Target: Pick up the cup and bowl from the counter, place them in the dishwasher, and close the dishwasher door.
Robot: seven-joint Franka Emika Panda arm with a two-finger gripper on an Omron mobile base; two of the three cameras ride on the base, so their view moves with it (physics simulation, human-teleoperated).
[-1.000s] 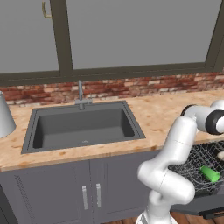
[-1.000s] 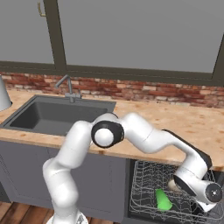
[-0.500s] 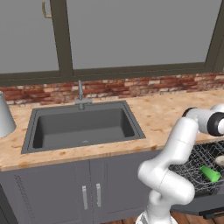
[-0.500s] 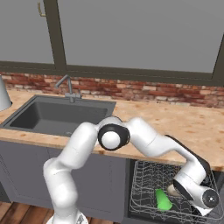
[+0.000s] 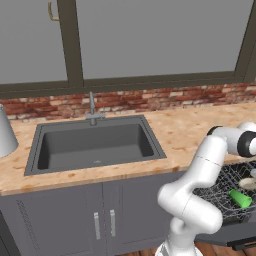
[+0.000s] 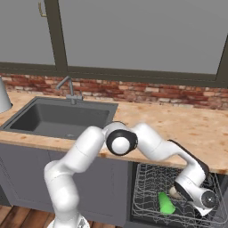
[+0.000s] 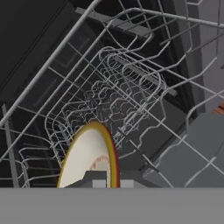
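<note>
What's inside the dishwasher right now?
The green cup lies on its side in the dishwasher's wire rack. Beside it the bowl, edge-up, sits in the shut tool. The arm covers part of the rack, so anything behind it stays hidden.

base views: behind arm, left and right, share sink [image 5: 95,145] | hand view: close inside wire rack [image 7: 131,92]

Sink [image 5: 95,142] set in worktop [image 5: 195,131], tap [image 5: 92,106] behind it against brick wall [image 6: 147,92]. Cabinet doors [image 5: 102,220] below sink. Dishwasher [image 6: 147,196] to their right, under worktop, rack [image 6: 149,202] pulled out. Cup [image 6: 166,204] lies on its side in rack; bowl [image 7: 89,157] on edge beside it, at the hand [image 6: 202,200].
</note>
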